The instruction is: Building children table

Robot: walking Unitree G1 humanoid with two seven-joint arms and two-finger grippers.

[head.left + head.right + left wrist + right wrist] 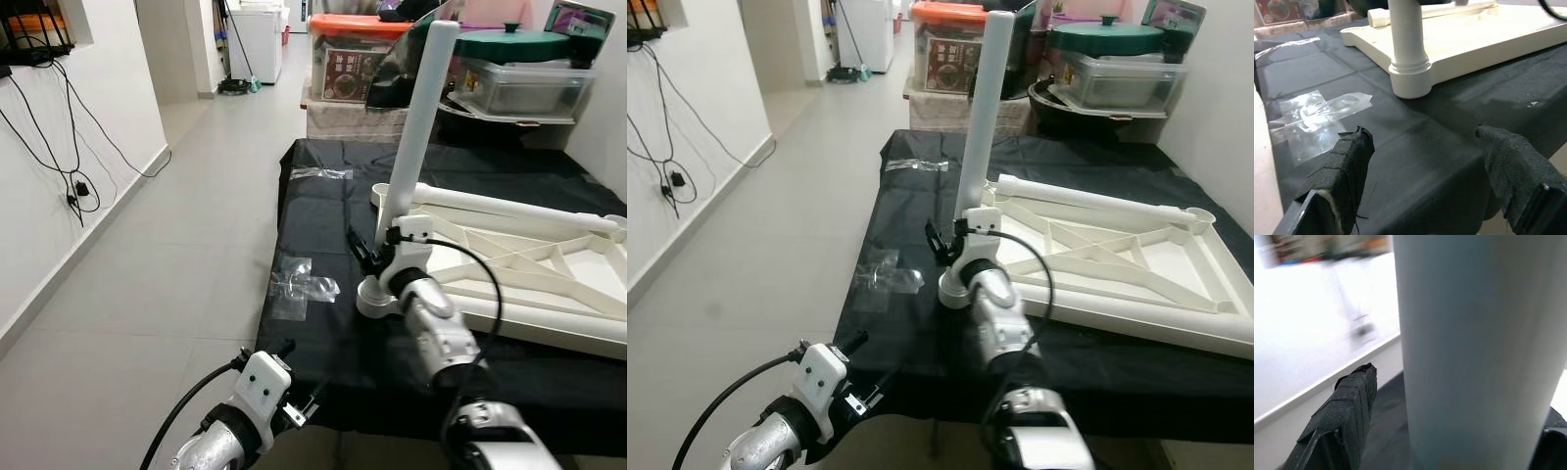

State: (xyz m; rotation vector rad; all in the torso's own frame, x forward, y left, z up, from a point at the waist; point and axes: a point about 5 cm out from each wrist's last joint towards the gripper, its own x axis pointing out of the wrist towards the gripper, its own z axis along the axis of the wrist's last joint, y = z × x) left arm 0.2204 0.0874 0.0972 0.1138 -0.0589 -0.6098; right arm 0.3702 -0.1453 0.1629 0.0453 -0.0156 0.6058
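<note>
Leg (pixel 423 117) stands upright between right claw (pixel 1449 431) fingers, at tabletop (pixel 549 284) corner.

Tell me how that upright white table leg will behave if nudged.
The tall white cylindrical plastic table leg is probably stiff and light. Its smooth surface looks slippery. Seated in the upturned white tabletop's corner, it may lean, though the right pincer steadies it.

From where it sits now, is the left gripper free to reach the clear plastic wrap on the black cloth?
Probably yes: the left gripper hovers open at the cloth's near edge, and nothing stands between it and the plastic wrap.
</note>
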